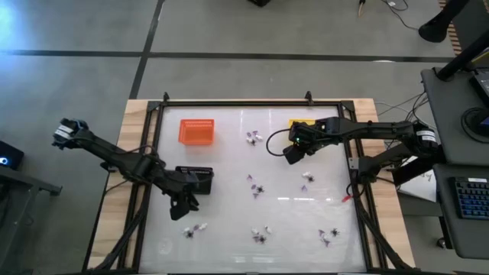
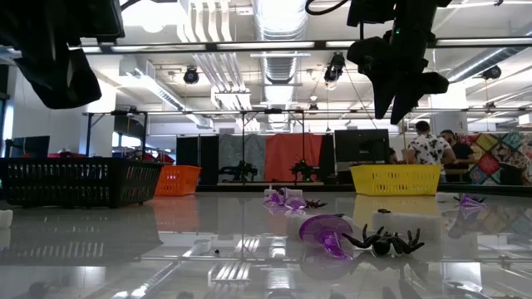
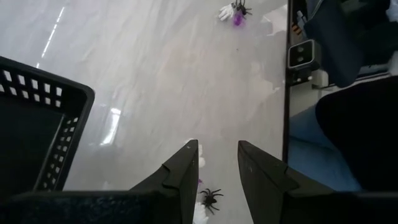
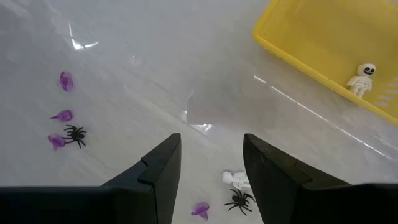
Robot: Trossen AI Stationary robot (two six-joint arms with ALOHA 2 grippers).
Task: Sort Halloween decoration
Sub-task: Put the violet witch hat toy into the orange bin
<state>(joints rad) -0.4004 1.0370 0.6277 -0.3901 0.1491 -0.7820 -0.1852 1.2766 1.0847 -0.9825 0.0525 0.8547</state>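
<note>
Trinkets mostly unsorted, scattered over the white table (image 1: pixel 229 221). Sorting looks barely begun.

Done so far, as far as visible: one white skeleton (image 4: pixel 361 78) lies inside the yellow basket (image 4: pixel 298 43). The orange basket (image 1: pixel 196 131) and black basket (image 1: pixel 200 177) show nothing inside from above, though too small to be sure.

Left to do: small clusters spread around the table. One group near the far middle (image 1: pixel 254 137), one at centre (image 1: pixel 256 187), one by the right gripper (image 1: pixel 306 180), one at the near left (image 1: pixel 195 228), one near middle (image 1: pixel 262 234), one near right (image 1: pixel 327 237). Most mix purple bits, black spiders and whitish pieces.

Left gripper (image 3: pixel 217 162) hangs well above the table beside the black basket, fingers apart, nothing between them. A black spider (image 3: pixel 209 198) with a white bit beside it sits on the table just under the gap; my guess is that is the next pick.

Right gripper (image 4: pixel 211 155) is up off the table beside the yellow basket, fingers part open, empty. Under it: a second skeleton (image 4: pixel 236 181), a spider (image 4: pixel 239 200) and a purple piece (image 4: pixel 200 210). Further off, three purple pieces with another spider (image 4: pixel 75 134).

From table level, a purple piece (image 2: pixel 322 230) and a black spider (image 2: pixel 384 242) lie close to the camera, untouched.

Judgement: early stage, nearly all pieces remain, neither arm is carrying anything.
</note>
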